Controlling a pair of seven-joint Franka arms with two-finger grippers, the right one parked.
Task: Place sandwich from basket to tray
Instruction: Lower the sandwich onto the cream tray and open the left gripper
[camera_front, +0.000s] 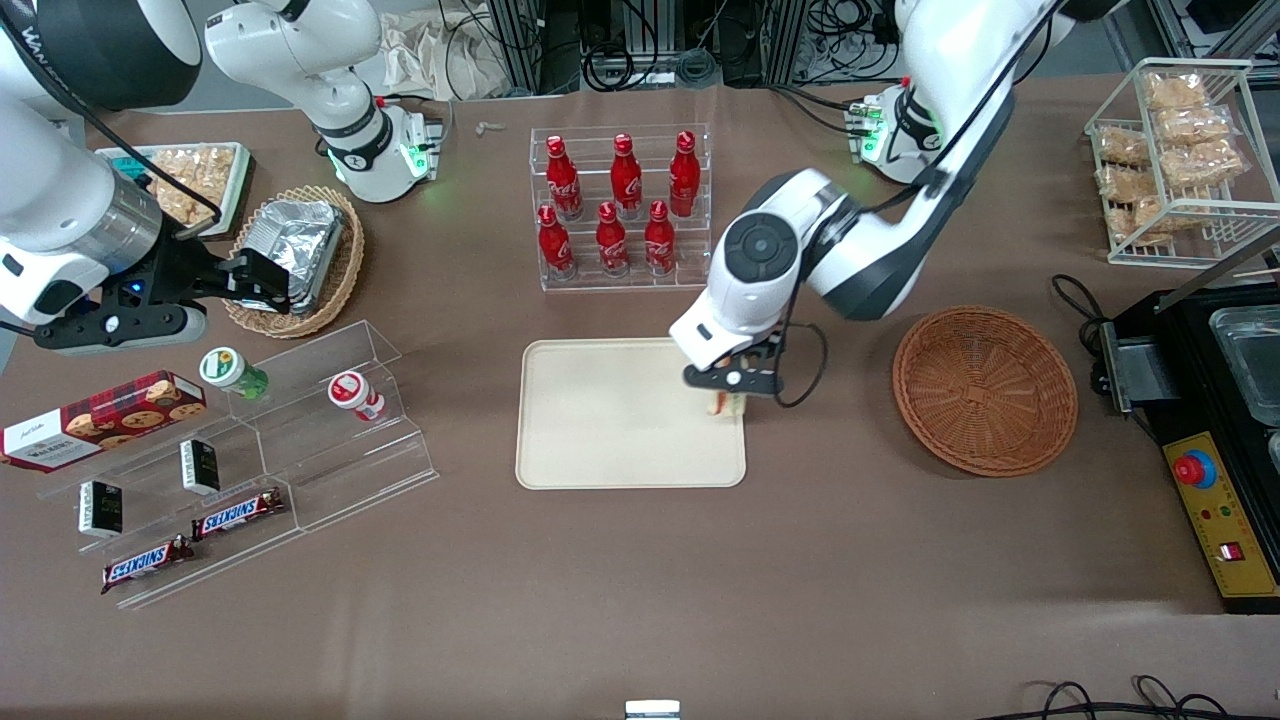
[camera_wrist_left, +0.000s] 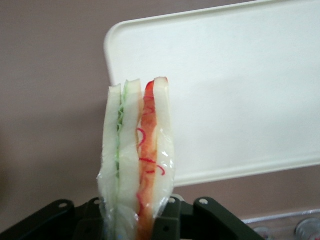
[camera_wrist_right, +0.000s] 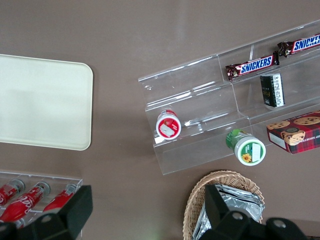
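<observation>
We note gripper (camera_front: 728, 399) clenched on sandwich (camera_wrist_left: 137, 160), above tray (camera_front: 600, 420) edge nearest basket (camera_front: 985, 390); basket holds nothing

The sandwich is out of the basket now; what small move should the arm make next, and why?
Probably lower it straight down and let go. The gripper is shut on the sandwich, hanging over the tray just inside its edge nearest the empty basket, so a slight shift toward the tray's middle first might help.

Six red bottles (camera_front: 620, 205), two Snickers bars (camera_front: 190, 540), two wicker baskets (camera_front: 985, 390), one tray (camera_front: 610, 415), one sandwich (camera_wrist_left: 137, 160).
</observation>
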